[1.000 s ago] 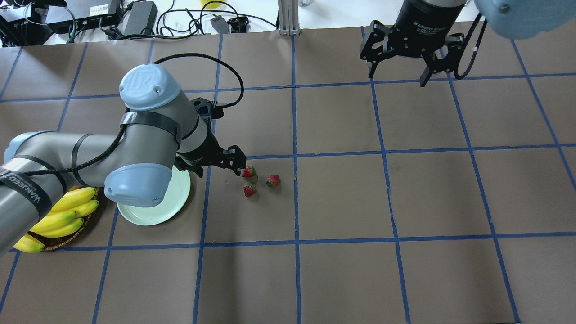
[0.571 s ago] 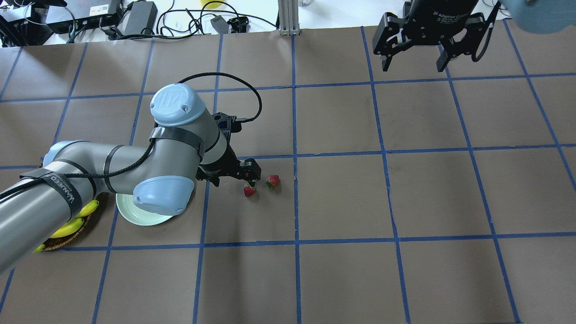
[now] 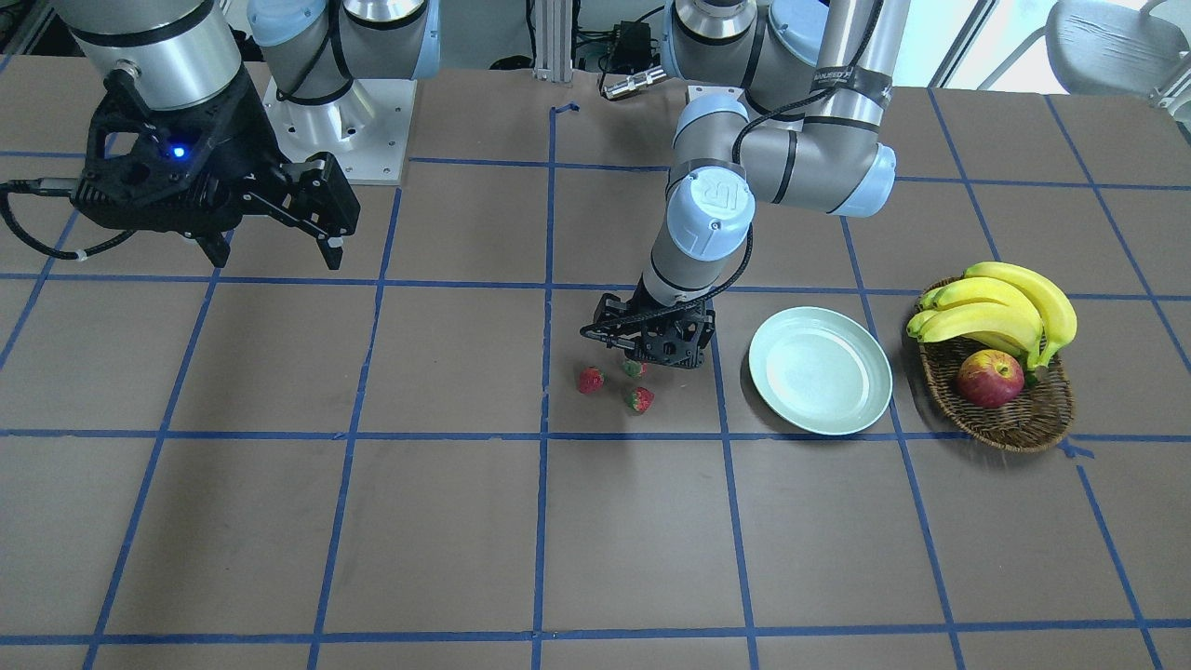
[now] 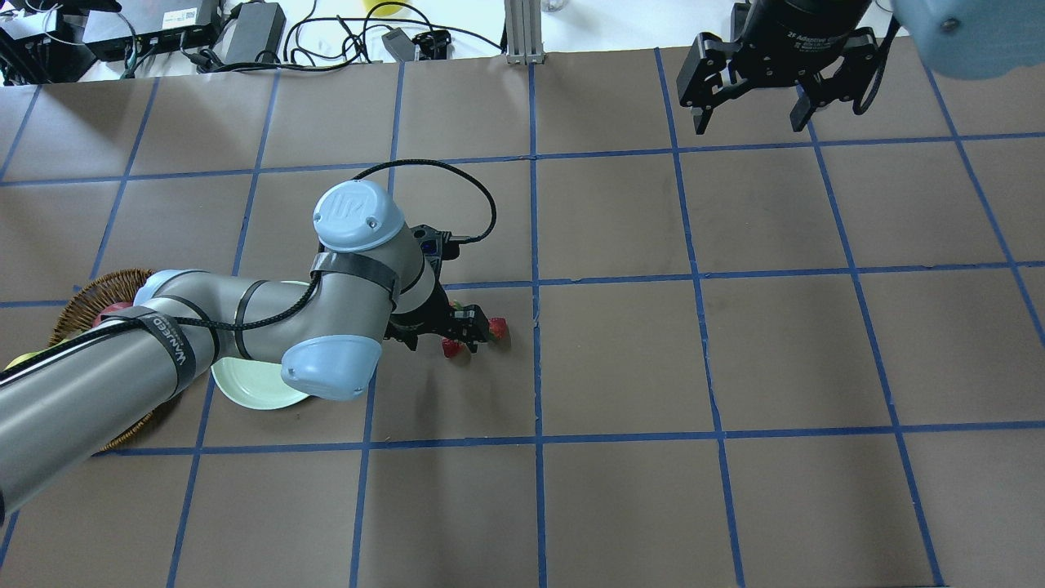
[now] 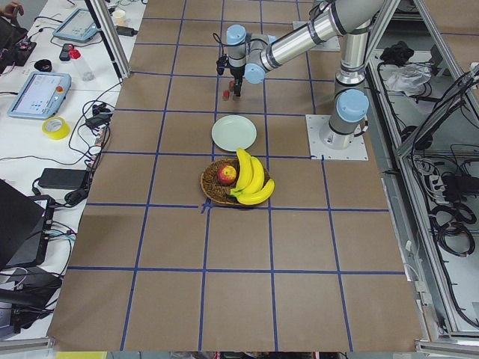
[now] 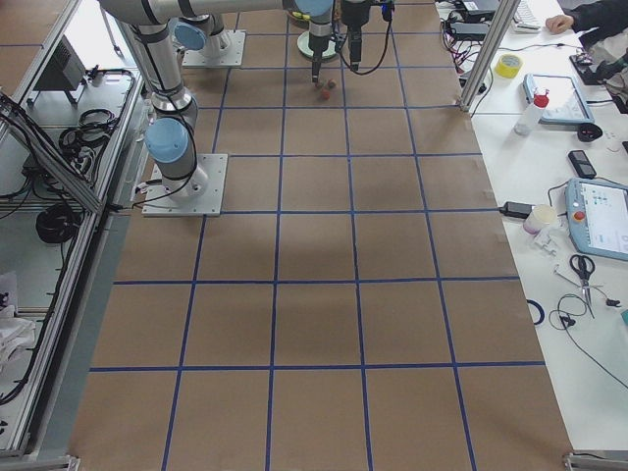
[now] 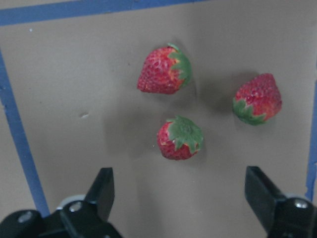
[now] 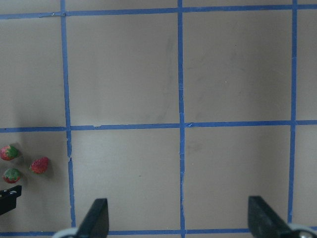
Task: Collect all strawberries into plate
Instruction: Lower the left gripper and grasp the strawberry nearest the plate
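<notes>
**No berry collected yet; left fingers wide over the cluster**

The left fingers [image 7: 105, 191] stand wide apart and hold nothing, low over the three strawberries [image 3: 638, 400] on the brown desk [image 3: 447, 521]. In the left wrist view the nearest strawberry [image 7: 180, 138], green cap turned up, lies centred between the two fingers but just ahead of their tips, touching neither. Beyond it the second strawberry [image 7: 164, 69] lies to one side and the third strawberry [image 7: 257, 99] to the other, each apart from its neighbours. Farther off, the mint-green plate [image 3: 777, 358] sits near the cluster with no berry on it, so by my reading all three transfers are left to do. Well apart across the desk, the right fingers [image 4: 698, 90] hang open and carry nothing.
</notes>
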`<state>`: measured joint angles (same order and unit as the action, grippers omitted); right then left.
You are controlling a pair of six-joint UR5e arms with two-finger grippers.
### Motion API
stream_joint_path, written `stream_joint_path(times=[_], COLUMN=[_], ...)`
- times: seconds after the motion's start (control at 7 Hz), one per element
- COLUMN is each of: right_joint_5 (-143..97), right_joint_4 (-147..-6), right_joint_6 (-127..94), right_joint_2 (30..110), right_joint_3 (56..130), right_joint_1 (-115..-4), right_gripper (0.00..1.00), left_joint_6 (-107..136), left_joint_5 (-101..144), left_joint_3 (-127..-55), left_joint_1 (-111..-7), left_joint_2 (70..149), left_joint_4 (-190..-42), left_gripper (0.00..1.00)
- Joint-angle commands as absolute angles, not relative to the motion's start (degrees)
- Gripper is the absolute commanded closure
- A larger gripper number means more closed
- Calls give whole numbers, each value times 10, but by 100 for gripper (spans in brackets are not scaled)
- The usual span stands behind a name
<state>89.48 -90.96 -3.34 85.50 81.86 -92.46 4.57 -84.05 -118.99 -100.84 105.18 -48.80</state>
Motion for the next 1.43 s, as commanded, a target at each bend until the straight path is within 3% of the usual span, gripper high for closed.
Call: stream_joint_path(times=[0.0,0.29,0.43,0.57,1.29], right_joint_5=[897,895,894,892,897], right_joint_4=[-919,-934,-933,-933,-932], right_joint_6=[-34,-42,-42,-42,-41], right_joint_2=[853,853,853,853,853], right_joint_3=[819,819,819,819,819], right_joint_1=[-925,-925,-925,-925,-924], right_gripper=[0,0,0,0,0], left_joint_6=[45,43,40,38,12], left_joint_5=[-841,-839,-839,-839,-901], left_joint_3=[-1192,-1192,-1191,-1188,-1163], left_joint_1=[-1010,-1010,-1010,-1010,-1001], left_joint_2=[1074,1083,1083,1083,1011], left_joint_4=[-479,-466,-466,-466,-552], left_gripper=[20,53,87,100,100])
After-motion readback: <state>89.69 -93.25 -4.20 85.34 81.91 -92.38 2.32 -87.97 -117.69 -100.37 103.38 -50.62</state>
